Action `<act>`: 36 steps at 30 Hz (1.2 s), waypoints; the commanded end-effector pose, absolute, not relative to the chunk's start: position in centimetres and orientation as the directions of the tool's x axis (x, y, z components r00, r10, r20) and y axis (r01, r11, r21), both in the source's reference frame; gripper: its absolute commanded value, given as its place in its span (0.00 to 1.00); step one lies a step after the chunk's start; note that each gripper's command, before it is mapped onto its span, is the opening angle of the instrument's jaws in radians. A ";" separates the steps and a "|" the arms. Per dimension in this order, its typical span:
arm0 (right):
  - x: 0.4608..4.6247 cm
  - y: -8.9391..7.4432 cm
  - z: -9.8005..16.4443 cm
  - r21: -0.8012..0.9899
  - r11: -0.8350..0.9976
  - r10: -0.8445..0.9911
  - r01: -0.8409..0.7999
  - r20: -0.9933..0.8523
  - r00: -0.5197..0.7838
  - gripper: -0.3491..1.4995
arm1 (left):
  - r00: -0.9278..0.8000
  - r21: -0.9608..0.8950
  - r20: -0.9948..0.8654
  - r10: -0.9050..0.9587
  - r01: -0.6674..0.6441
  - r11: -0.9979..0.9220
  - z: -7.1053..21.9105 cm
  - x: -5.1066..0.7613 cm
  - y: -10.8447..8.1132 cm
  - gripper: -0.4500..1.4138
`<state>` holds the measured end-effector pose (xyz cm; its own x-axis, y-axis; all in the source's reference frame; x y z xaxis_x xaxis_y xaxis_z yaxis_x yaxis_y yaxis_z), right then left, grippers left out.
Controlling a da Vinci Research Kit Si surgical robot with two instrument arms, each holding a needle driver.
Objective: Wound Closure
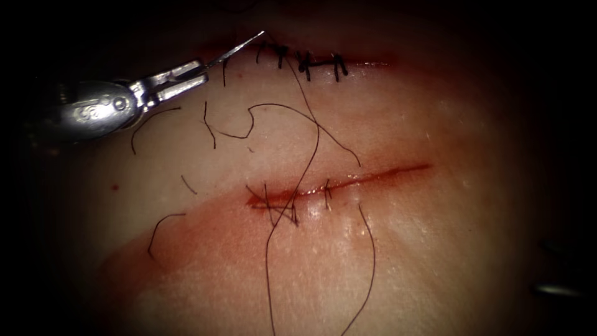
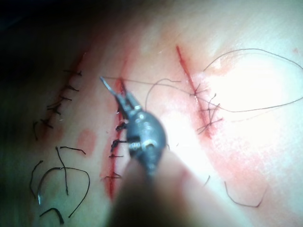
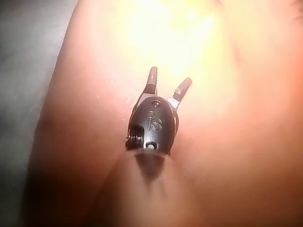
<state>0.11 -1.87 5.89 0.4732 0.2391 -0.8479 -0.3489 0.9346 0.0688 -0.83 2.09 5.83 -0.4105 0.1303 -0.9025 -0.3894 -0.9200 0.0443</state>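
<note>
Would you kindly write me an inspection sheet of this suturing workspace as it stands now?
Surface: tissue with red fluid along the open cut.
Job's things: needle held near its point by the left hand, clear of the tissue, above the cut; thread runs from it over stitches at the cut's left end and loops back to the tissue by the cut's middle.
Clutter: cut thread ends left of the cut; an older stitched cut above.
Grippers: left hand shut on needle; right hand open, holding nothing.
Cables: nothing seen.
Surroundings: dark.

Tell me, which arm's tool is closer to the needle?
Left. The left tool holds the needle at one end, above the tissue. The right tool, jaws open, holds nothing.
</note>
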 end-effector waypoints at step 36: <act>2.00 -1.5 7.1 -0.227 0.933 -0.043 -0.279 -0.841 0.539 0.90 | -0.411 0.046 -0.903 0.128 -0.389 -0.920 5.9 -0.89 2.1 0.00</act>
